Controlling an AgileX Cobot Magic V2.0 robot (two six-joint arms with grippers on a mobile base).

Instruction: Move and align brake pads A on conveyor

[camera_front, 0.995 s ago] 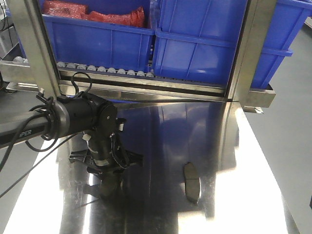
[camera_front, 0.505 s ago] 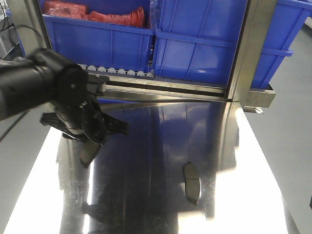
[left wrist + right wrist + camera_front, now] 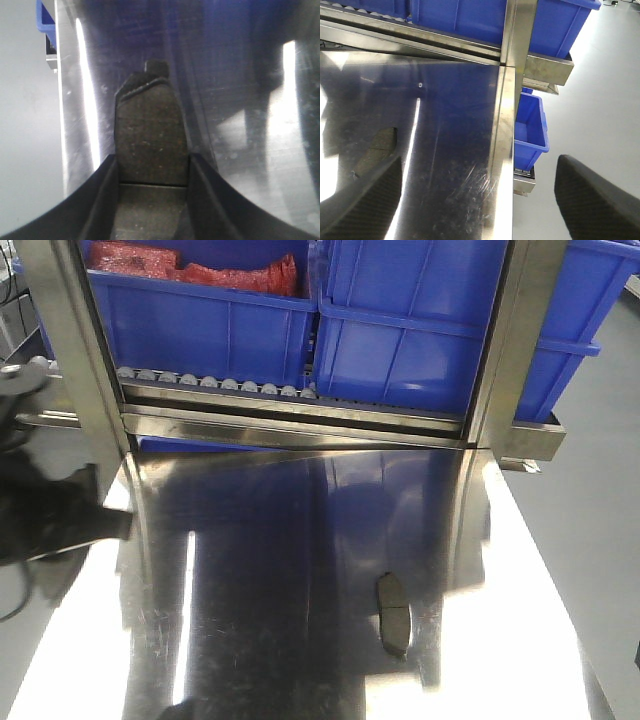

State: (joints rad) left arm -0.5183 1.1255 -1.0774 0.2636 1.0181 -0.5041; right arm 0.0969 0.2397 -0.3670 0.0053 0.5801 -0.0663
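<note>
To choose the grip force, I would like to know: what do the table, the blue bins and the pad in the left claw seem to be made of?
Table: probably polished steel; mirror-like, finely scratched, reflects the bins.
Bins: likely moulded plastic; uniform blue, slight sheen, ribbed walls.
Pad, in the left claw: matte, gritty grey-brown face with speckles; likely a pressed composite.

The polished steel table carries one brake pad, lying flat at near right, its long axis running near-to-far.
</note>
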